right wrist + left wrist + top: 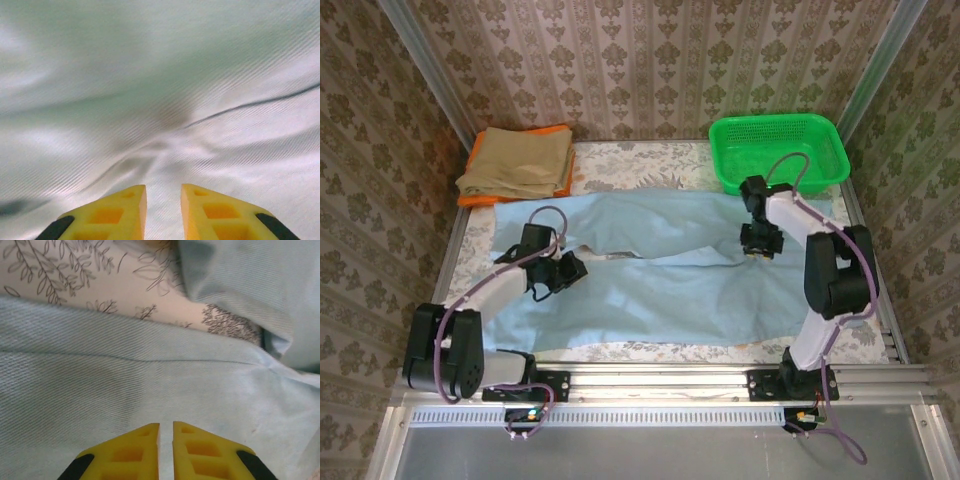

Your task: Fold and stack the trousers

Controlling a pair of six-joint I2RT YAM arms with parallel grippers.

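Note:
The light sky-blue trousers (670, 290) lie spread flat across the table, legs running left to right. My left gripper (570, 272) rests low over their left part, by the gap between the legs. In the left wrist view its yellow fingertips (150, 432) stand a narrow slit apart just above flat blue fabric (125, 385), with nothing pinched between them (166, 424). My right gripper (760, 250) hovers over the upper leg on the right. Its jaws (163, 186) are a little open over rumpled trousers fabric (160, 100), holding nothing.
A green mesh basket (780, 150) stands at the back right, close behind the right arm. Folded tan khaki trousers (520, 160) sit on an orange cloth (472, 198) at the back left. A leaf-patterned tablecloth (100, 285) covers the table.

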